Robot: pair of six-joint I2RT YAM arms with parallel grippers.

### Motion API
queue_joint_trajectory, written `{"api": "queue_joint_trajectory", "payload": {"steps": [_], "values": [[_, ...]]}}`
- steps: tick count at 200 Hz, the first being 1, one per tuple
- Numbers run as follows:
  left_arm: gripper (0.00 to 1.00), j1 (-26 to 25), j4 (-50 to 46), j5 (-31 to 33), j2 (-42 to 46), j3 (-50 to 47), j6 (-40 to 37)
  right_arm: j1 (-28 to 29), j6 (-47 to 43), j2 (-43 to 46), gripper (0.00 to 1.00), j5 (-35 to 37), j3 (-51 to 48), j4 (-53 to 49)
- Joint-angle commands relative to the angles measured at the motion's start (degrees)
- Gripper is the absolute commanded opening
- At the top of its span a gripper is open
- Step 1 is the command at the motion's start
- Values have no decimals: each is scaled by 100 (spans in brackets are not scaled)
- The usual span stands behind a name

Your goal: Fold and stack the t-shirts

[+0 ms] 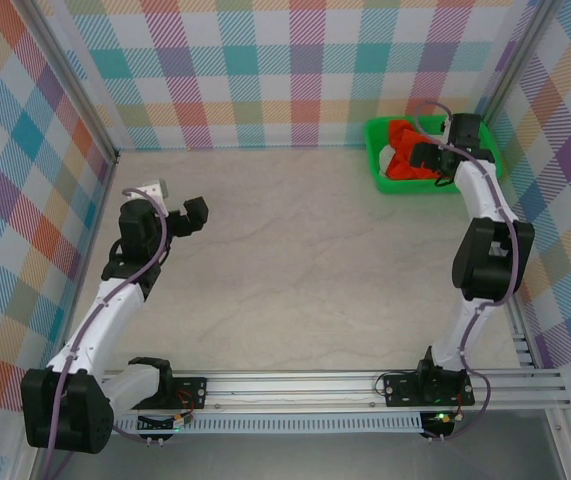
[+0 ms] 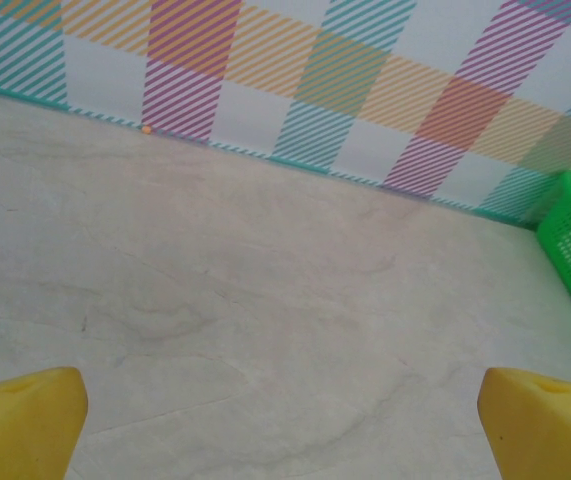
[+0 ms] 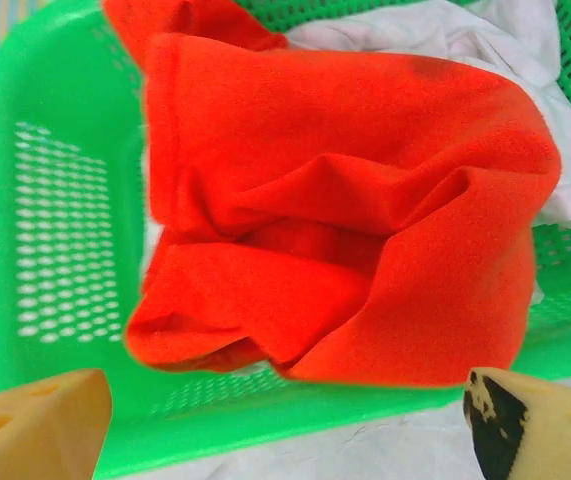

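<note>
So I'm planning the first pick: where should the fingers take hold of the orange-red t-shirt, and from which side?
Probably pinch the raised crease near the middle of the orange-red t-shirt, coming down from above. It lies crumpled on top of the white t-shirt inside the green basket, whose walls block a sideways approach; the crease stands proud enough to pinch.

Bright even light, soft shadows, wrist views perhaps slightly blurred
</note>
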State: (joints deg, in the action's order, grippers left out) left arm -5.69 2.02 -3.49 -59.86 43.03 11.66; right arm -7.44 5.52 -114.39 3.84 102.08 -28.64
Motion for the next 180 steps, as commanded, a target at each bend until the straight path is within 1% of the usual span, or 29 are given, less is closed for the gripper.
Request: {"api": "queue_joint_trajectory", "payload": {"steps": [1,42,64,78,86,100,121,131,147,165,180], "values": [[100,-87,-362,-286,166,112,202,-158,148,-471,91,253,689,-799],[100,-125,-323,-413,237,-22,262,-201,67,-1520,89,352,1821,-1387],[100,-145,-202,-416,237,-88,286,-196,11,-1771,87,379,2046,-1420],[100,-155,-176,-405,220,-79,288,-205,-23,-1855,83,428,2112,-1382],[100,-165,-175,-400,203,-75,301,-202,-41,-1868,79,480,2106,-1339],[100,-180,-166,-394,226,-67,302,-209,-59,-1863,67,535,2073,-1240],[100,-200,-240,-377,284,-44,292,-209,-94,-1778,46,447,2035,-1154],[100,-204,-303,-353,314,-30,288,-209,-88,-1716,24,378,2018,-1129],[100,-226,-414,-361,390,20,282,-217,-61,-1530,0,311,1913,-1041],[99,-233,-546,-366,477,97,277,-211,-10,-1182,0,176,1659,-864],[99,-244,-701,-365,525,201,292,-210,41,-809,0,-114,1370,-670]]}}
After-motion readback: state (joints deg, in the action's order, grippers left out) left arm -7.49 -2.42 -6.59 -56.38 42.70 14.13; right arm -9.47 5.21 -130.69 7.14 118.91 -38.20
